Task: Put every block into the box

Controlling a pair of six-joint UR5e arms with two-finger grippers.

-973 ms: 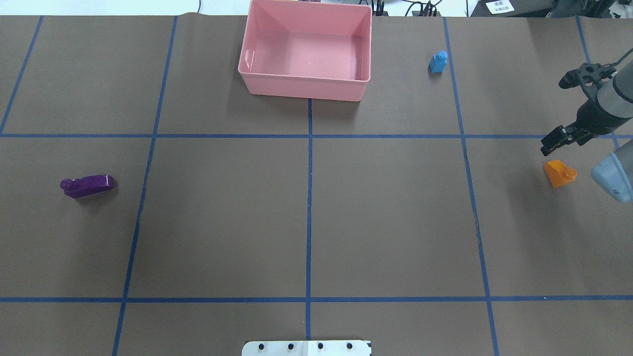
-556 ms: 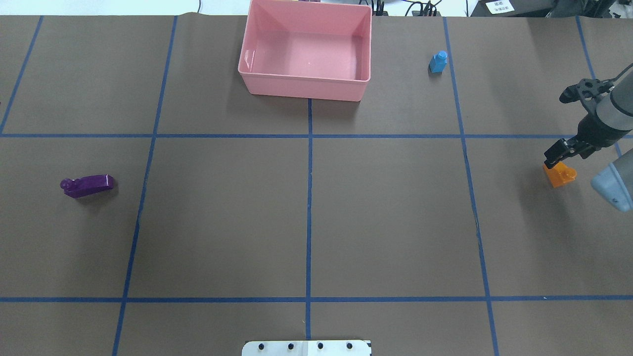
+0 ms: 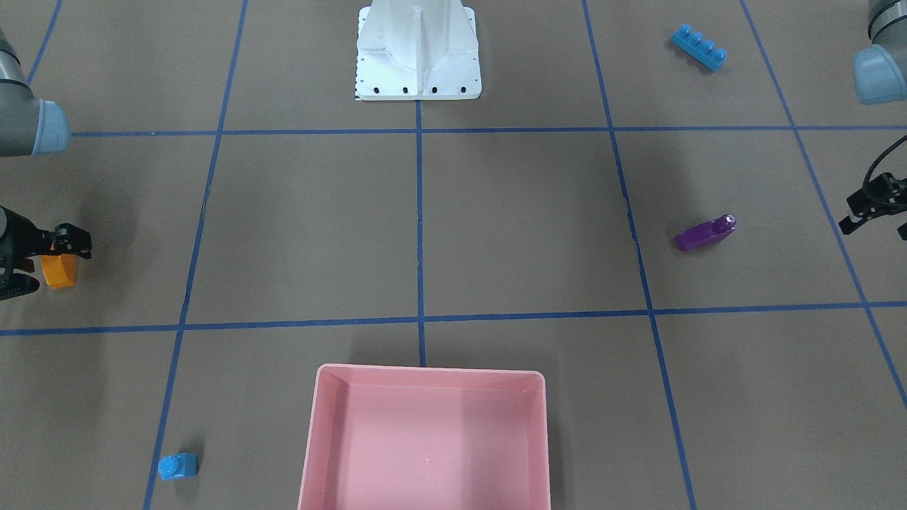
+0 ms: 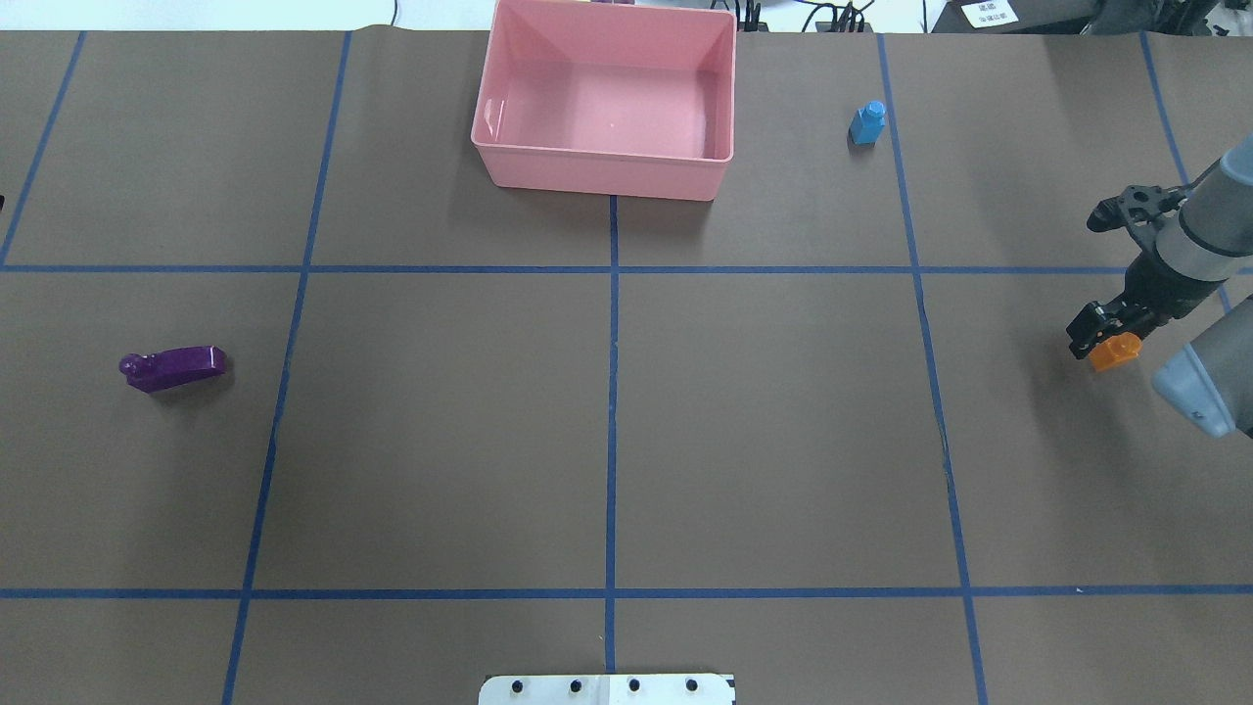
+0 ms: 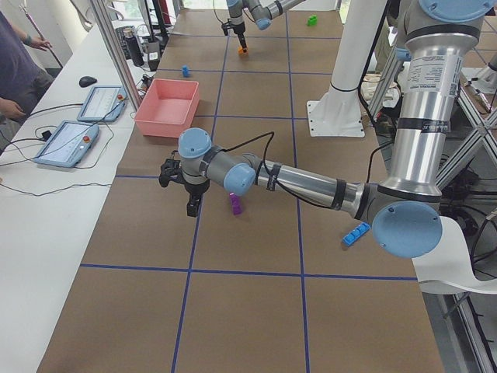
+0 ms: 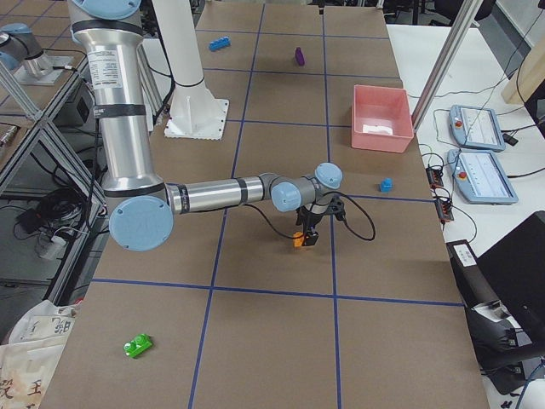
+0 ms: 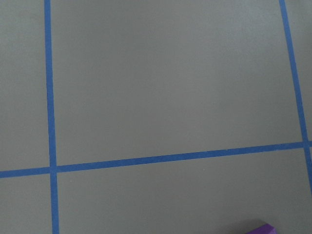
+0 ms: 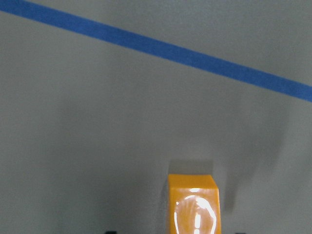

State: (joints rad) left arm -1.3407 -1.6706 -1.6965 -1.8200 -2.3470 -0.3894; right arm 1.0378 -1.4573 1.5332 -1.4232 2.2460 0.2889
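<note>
The orange block (image 4: 1118, 353) (image 3: 59, 273) lies at the table's right side, and my right gripper (image 4: 1101, 338) (image 3: 44, 265) is low over it, open, one finger on each side. The right wrist view shows that block (image 8: 193, 204) at bottom centre. The purple block (image 4: 174, 368) (image 3: 703, 234) lies on the left. My left gripper (image 3: 875, 205) hovers beyond it, cut off by the frame edge, and is open. A small blue block (image 4: 867, 124) stands right of the pink box (image 4: 602, 176), which holds nothing. The long blue block (image 3: 699, 47) and a green block (image 6: 137, 345) lie near the robot's side.
The white robot base (image 3: 418, 57) stands at the table's near-centre edge. Blue tape lines divide the brown table into squares. A side table with teach pendants (image 5: 78, 132) and a person's arm (image 5: 15, 109) lies beyond the box.
My right gripper has come down and towards the orange block, from above and beside it to straddling it. The blocks and the box have stayed put.
</note>
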